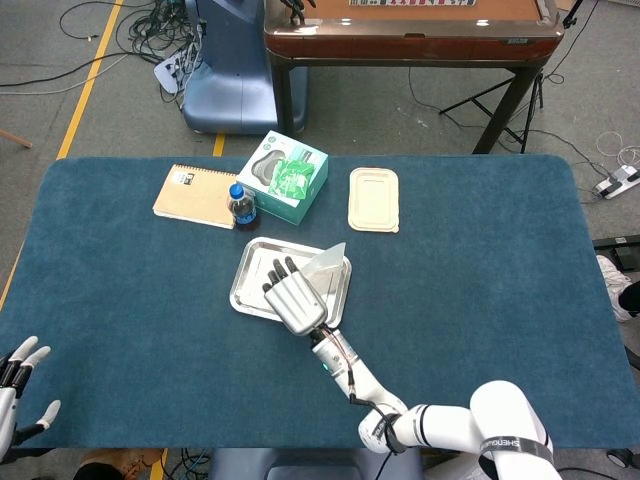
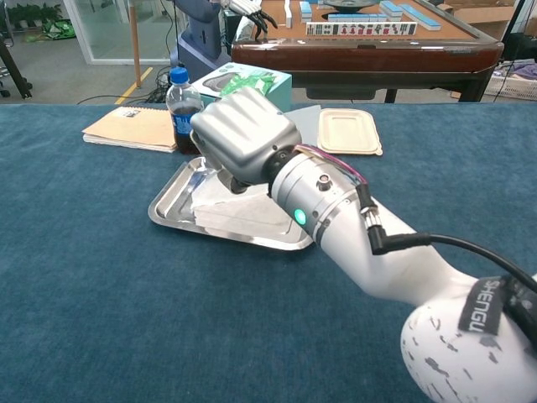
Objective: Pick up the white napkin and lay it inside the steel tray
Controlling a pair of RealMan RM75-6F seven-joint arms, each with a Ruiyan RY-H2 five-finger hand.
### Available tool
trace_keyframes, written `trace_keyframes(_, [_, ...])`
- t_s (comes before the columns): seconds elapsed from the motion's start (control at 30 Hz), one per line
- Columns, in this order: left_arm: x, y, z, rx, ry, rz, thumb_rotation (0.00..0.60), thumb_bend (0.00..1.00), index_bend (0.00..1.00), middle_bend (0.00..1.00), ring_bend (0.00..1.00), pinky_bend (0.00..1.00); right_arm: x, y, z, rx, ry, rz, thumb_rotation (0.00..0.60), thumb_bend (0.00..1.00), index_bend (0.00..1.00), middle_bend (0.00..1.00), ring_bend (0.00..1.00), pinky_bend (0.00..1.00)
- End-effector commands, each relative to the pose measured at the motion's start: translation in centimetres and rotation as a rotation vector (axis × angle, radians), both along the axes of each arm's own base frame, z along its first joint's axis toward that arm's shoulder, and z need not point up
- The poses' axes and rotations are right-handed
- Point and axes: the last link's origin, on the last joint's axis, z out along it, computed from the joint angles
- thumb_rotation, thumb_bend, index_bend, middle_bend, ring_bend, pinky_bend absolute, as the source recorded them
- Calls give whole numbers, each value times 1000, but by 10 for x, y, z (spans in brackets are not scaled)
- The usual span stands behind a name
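The steel tray [image 1: 252, 272] [image 2: 171, 200] lies mid-table. My right hand [image 1: 296, 297] [image 2: 243, 139] hovers low over its near half, fingers curled, and holds the white napkin [image 1: 329, 262] [image 2: 236, 217]. Most of the napkin sags into the tray below the hand. One corner still stands up over the tray's far right side. The hand hides the exact grip. My left hand [image 1: 17, 386] shows only in the head view, at the table's near left edge, fingers spread and holding nothing.
A blue-capped bottle [image 1: 241, 205] [image 2: 184, 109] stands just behind the tray's left corner. A notebook [image 1: 195, 195] [image 2: 134, 128], a green tissue box [image 1: 285, 175] [image 2: 248, 82] and a beige lidded container [image 1: 373, 198] [image 2: 348, 132] line the far side.
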Motion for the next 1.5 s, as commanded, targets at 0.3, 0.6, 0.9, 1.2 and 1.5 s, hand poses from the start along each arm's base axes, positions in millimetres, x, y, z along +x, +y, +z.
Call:
trace_keyframes(0.3, [0,1,0,-4,2,0,600,243,174,91,92,0,-16,14,8,25,3,-14,600,375,549,427,247,299])
trace_keyframes(0.6, [1,1,-1,-6,2,-4,600,242,174,91,93,0,-24,25,18,44,-18,-4,600,321,395,408,238,285])
trace_keyframes(0.9, [1,1,-1,-7,1,-3,600,243,174,91,93,0,-32,28,22,59,-4,-10,600,292,289,372,220,274])
trace_keyframes(1.2, [2,1,0,-4,5,-4,600,242,174,91,92,0,-15,18,6,84,6,-25,600,276,229,330,187,260])
trace_keyframes(1.5, [0,-3,3,2,7,8,600,242,174,91,93,0,1,24,-10,134,30,-7,600,245,202,302,163,247])
